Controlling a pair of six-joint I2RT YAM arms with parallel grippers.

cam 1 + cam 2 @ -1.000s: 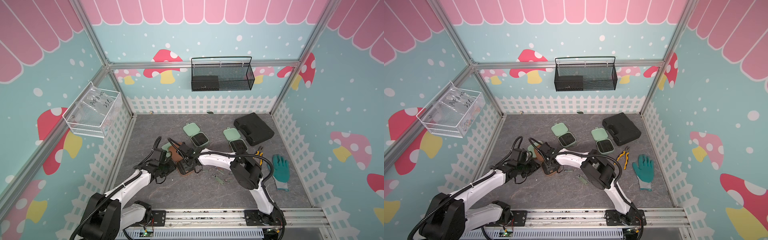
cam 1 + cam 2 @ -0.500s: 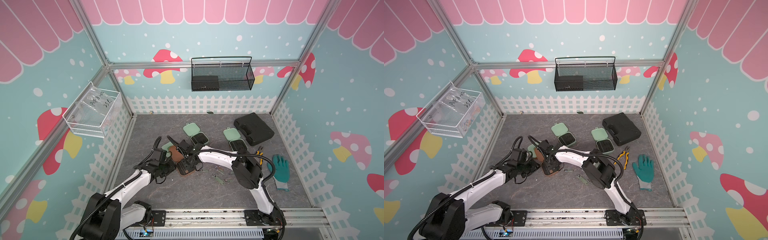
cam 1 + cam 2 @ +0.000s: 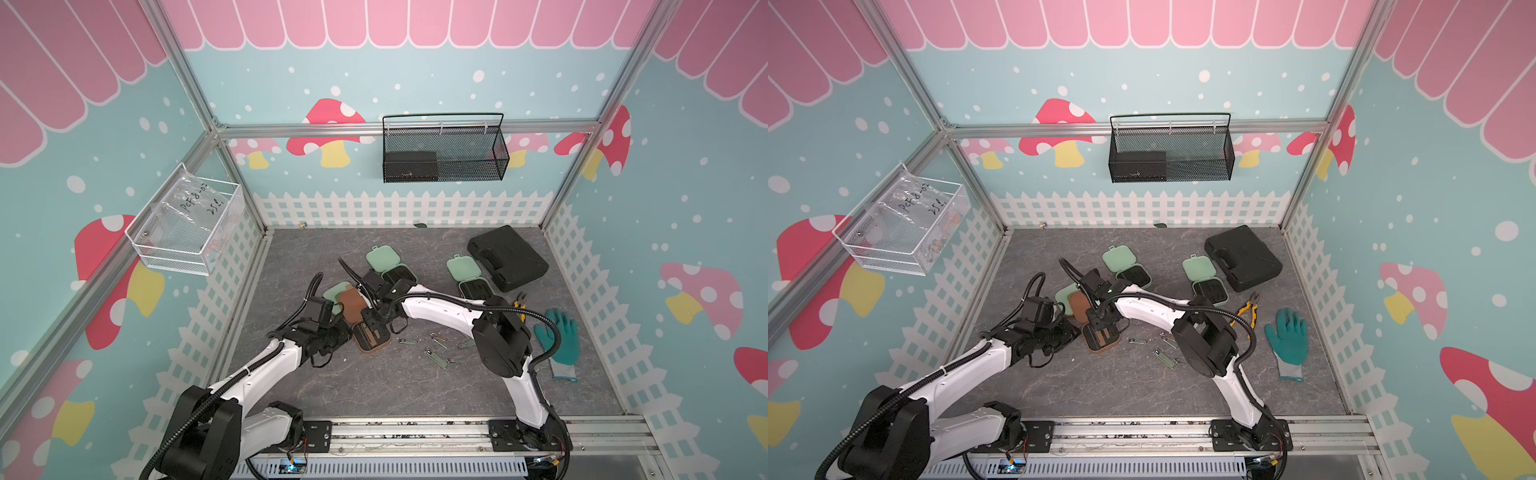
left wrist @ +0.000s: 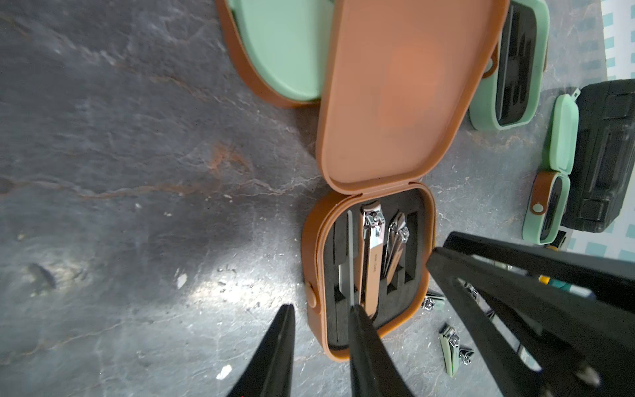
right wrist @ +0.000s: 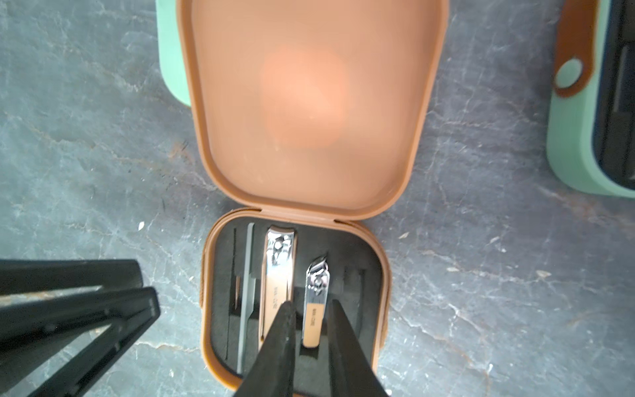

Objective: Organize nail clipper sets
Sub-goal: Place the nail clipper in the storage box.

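The brown case (image 3: 352, 309) is seen open on the tabletop (image 3: 374, 395), a little left of centre in both top views. Its lid is folded back toward the upper part of the frame and laid partly over a green case (image 3: 333, 291). In the black insert a large clipper (image 5: 278, 261), a small clipper (image 5: 315, 292) and a thin file (image 5: 248, 275) are seated side by side in their slots. The right pincer (image 5: 311, 304) is seen at the lower middle of the right wrist view, parted narrowly on either side of the small clipper's handle end. A sliver of insert is visible between one finger and the clipper, which lies flat in its slot. The left pincer (image 4: 321, 307) is seen at the bottom of the left wrist view, partly open and astride the case's side wall by the snap button. One finger is kept outside the wall and one over the insert; whether the wall is pressed cannot be told. A second green case (image 3: 382, 258) and a third green case (image 3: 464, 267) are seen open in the upper middle of the tabletop. Several loose clippers (image 3: 436, 358) are scattered just right of the brown case. A black tool case (image 3: 507, 257) is seen at the upper right, with a teal glove (image 3: 559, 336) below it.
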